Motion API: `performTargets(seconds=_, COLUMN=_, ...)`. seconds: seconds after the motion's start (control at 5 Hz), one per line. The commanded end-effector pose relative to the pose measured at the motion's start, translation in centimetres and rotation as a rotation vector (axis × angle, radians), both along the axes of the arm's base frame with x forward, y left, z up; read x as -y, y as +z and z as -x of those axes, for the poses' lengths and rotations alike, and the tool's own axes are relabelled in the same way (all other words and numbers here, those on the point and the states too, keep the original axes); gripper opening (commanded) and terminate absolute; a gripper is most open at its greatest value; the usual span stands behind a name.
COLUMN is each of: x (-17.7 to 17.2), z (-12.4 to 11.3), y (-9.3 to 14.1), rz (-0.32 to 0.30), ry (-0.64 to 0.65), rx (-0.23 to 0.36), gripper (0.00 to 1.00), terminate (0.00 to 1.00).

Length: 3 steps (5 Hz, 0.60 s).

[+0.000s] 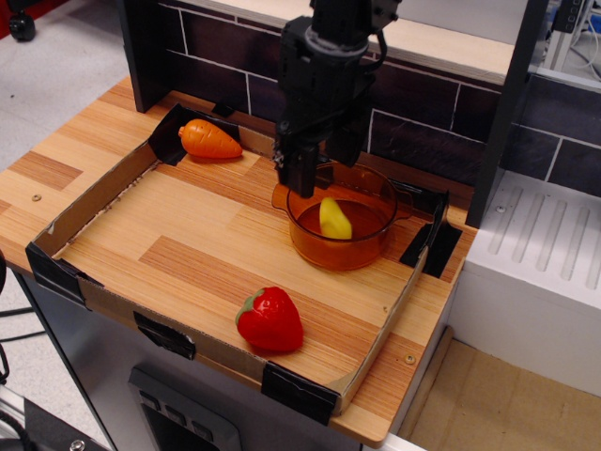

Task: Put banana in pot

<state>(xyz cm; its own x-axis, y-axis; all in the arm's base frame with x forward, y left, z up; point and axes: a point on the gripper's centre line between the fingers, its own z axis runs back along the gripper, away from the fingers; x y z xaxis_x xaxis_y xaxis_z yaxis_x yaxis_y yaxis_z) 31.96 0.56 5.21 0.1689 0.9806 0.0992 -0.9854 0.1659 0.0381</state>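
Observation:
The yellow banana (334,218) lies inside the translucent amber pot (366,246), which stands at the back right of the wooden tray. My black gripper (315,178) hangs just above the pot's back left rim. Its fingers (293,174) stand apart and hold nothing; the banana is below them, apart from them.
An orange toy carrot (209,139) lies in the tray's back left corner. A red strawberry (269,319) sits near the front edge. The tray has low cardboard walls (89,199). A dark tiled wall (413,103) runs behind, and a white surface (535,272) lies to the right.

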Motion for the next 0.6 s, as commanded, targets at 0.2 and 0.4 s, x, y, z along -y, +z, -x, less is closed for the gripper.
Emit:
performTargets(seconds=0.2, x=-1.6, z=-0.4, y=8.8, rz=0.117, ry=-0.004, rx=0.129, gripper=1.00, terminate=0.00)
performTargets(seconds=0.4, x=-2.5, z=0.0, y=10.2, rz=0.094, ry=-0.083, rx=0.093, gripper=1.00, terminate=0.00)
